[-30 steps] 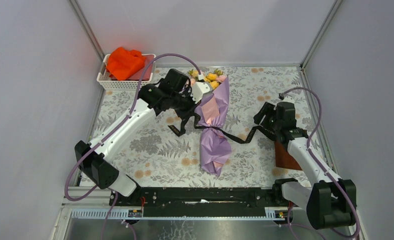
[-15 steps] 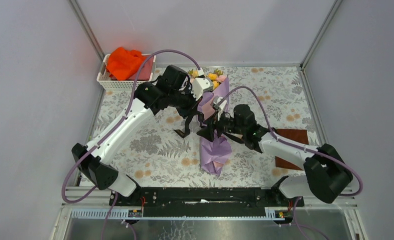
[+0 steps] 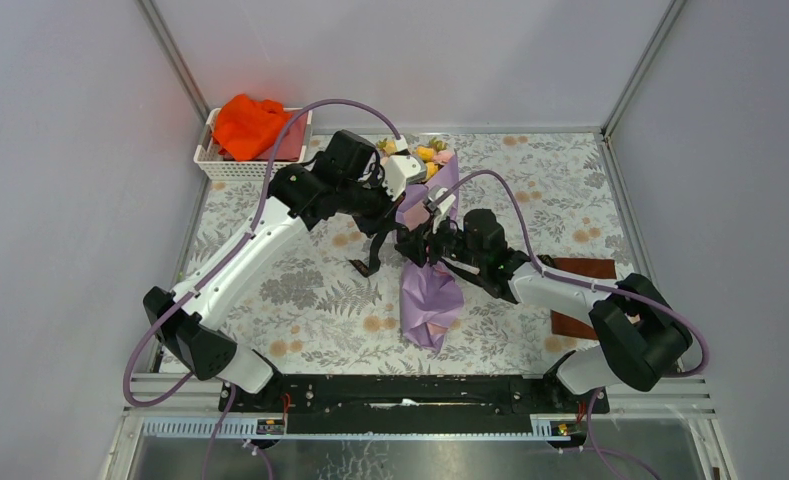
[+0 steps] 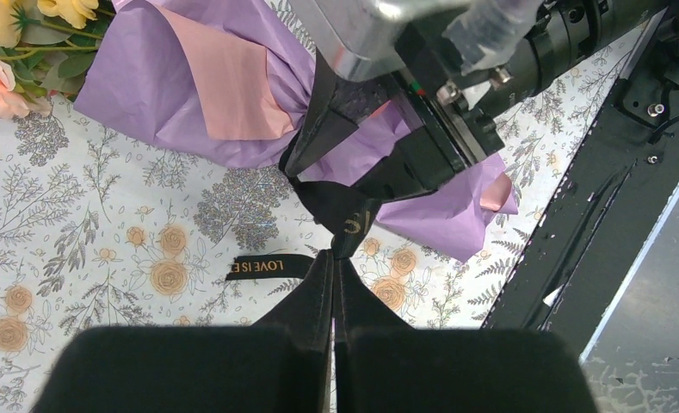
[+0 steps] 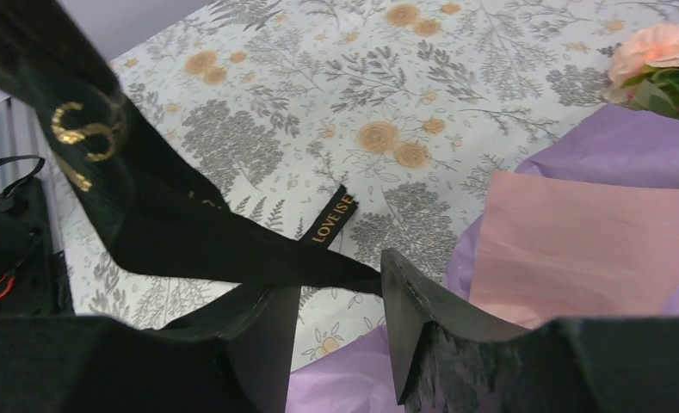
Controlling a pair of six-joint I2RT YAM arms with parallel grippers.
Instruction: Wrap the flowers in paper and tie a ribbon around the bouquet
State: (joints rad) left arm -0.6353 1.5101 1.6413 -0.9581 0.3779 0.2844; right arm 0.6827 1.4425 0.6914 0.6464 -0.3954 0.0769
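My left pincer point(image 4: 333, 258) is pressed together on the ribbon point(image 4: 350, 215), just beside the waist of the bouquet point(image 3: 428, 290) — the ribbon's lettered end lies flat on the floral table point(image 3: 300, 290). My right pincer point(image 5: 342, 275) is spread, the black band running across the gap between its jaws, close over the lavender paper point(image 5: 611, 146). The bouquet lies lengthwise mid-table — flowers point(image 3: 420, 155) at the far end.

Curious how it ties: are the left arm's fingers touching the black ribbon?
Touching. The left wrist view shows the left fingers closed on the ribbon, pinching it between their tips.
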